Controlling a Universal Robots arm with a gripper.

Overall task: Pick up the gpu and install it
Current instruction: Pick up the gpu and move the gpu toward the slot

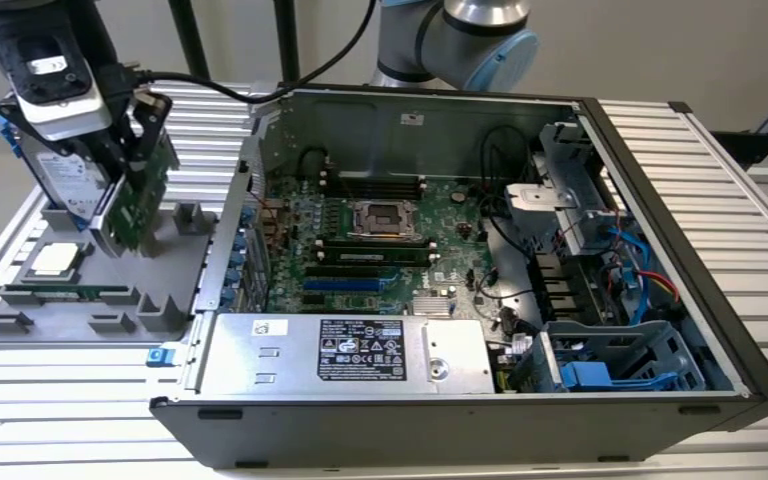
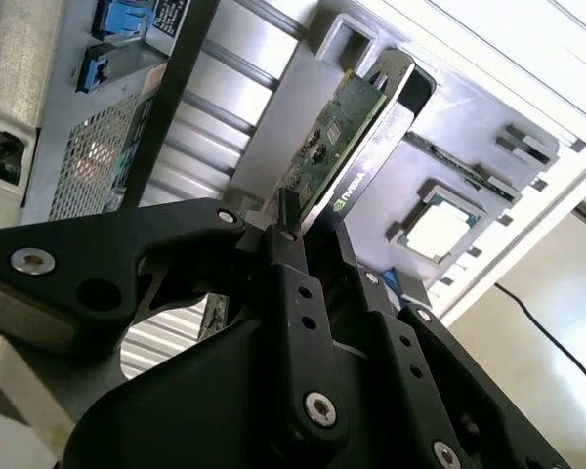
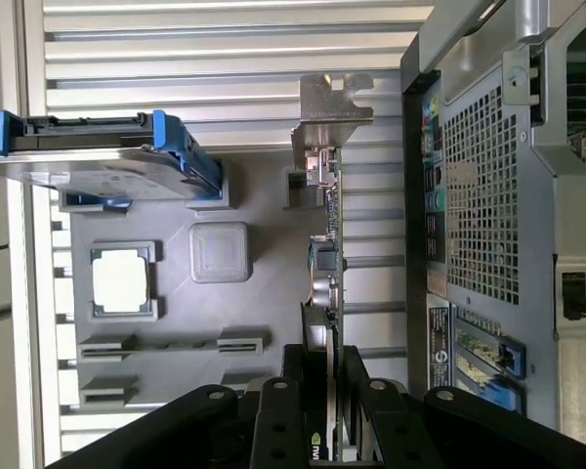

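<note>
Closest to the lens in both wrist views is the black gripper. Its fingers are pressed together on the gpu and pinch the thin card from both sides. The shiny metal bracket is at the end of the card far from the fingers.

In the exterior view the gpu stands up on its edge over the gray tray. That spot is at about nine o'clock from the open computer case. A hard drive with a blue frame stands just beside the card, on its nine o'clock side. A square chip lies in the tray at about seven o'clock from the card.

The bottom edge of the card may be right at its slot in the tray, but I cannot tell if it touches.

I think the card is light and stiff, so it will not bend. It can break easily, though, because the green side has many tiny parts. The plain edge of the board is a good place to hold it. It is thin and smooth, so a weak squeeze could let it tip or slide.
</note>
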